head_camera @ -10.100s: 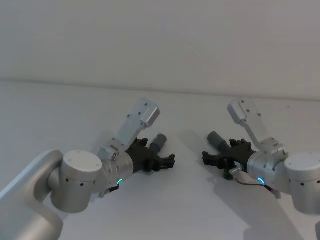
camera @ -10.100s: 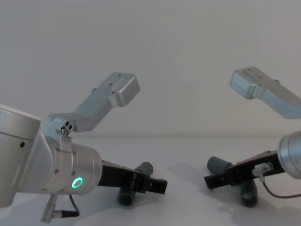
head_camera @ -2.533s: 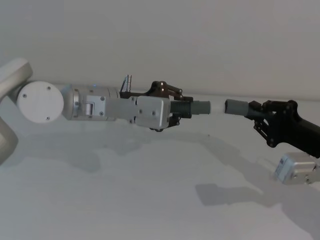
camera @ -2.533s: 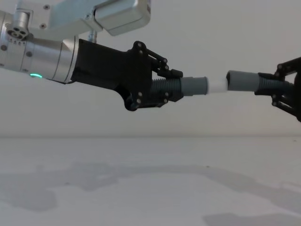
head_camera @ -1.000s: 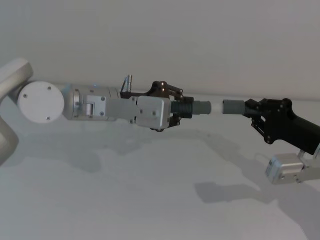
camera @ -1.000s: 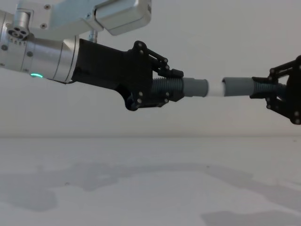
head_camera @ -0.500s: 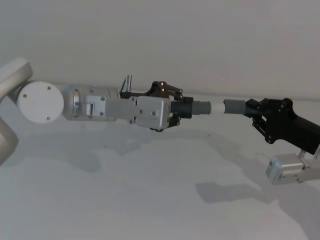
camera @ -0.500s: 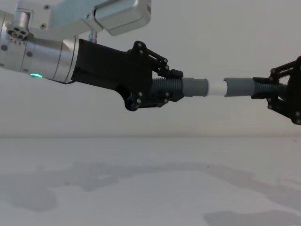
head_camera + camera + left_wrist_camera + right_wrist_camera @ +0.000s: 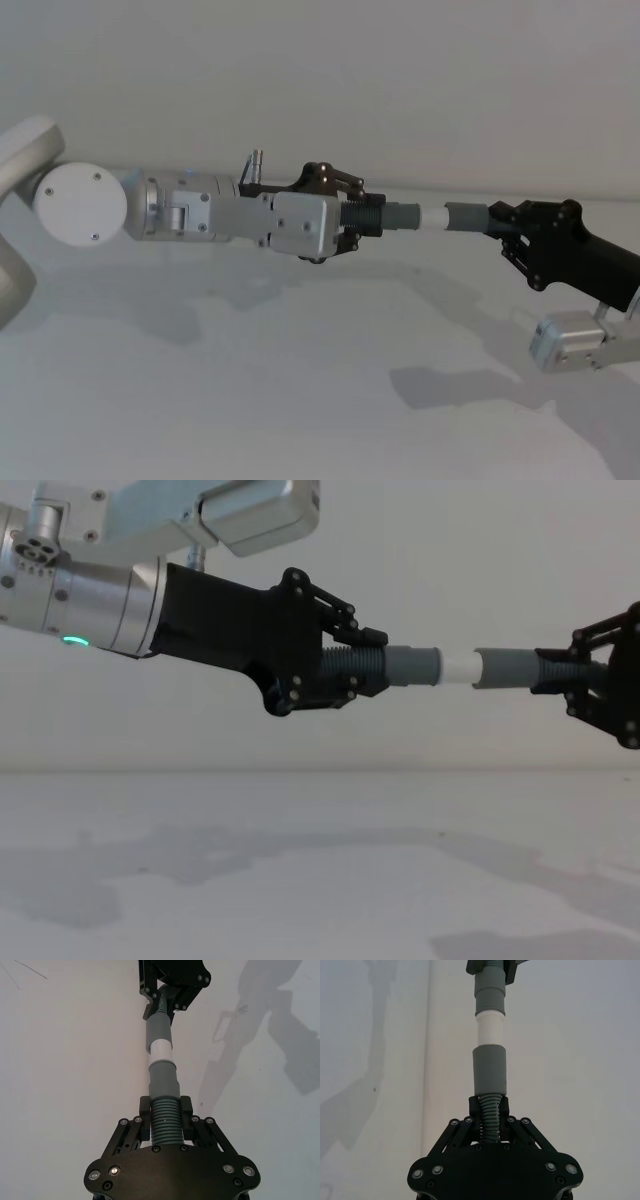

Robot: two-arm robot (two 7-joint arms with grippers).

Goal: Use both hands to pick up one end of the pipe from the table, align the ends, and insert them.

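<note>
Both pipe pieces hang in the air above the white table, lined up end to end. My left gripper is shut on the ribbed part of one piece. That piece's whitish spigot tip points right. My right gripper is shut on the other piece, and its grey socket mouth meets the spigot tip. How far the tip sits inside is hidden. In the wrist views my left gripper and my right gripper each clamp a ribbed hose section.
The table under the pipe carries just the arms' shadows. A plain pale wall rises behind its far edge. My right arm's silver wrist block hangs low at the right.
Ten seconds ago both pieces lay on the table; they are now raised and level. In the last second the right gripper's socket stayed against the spigot, shifting only slightly. The left arm has held still.
</note>
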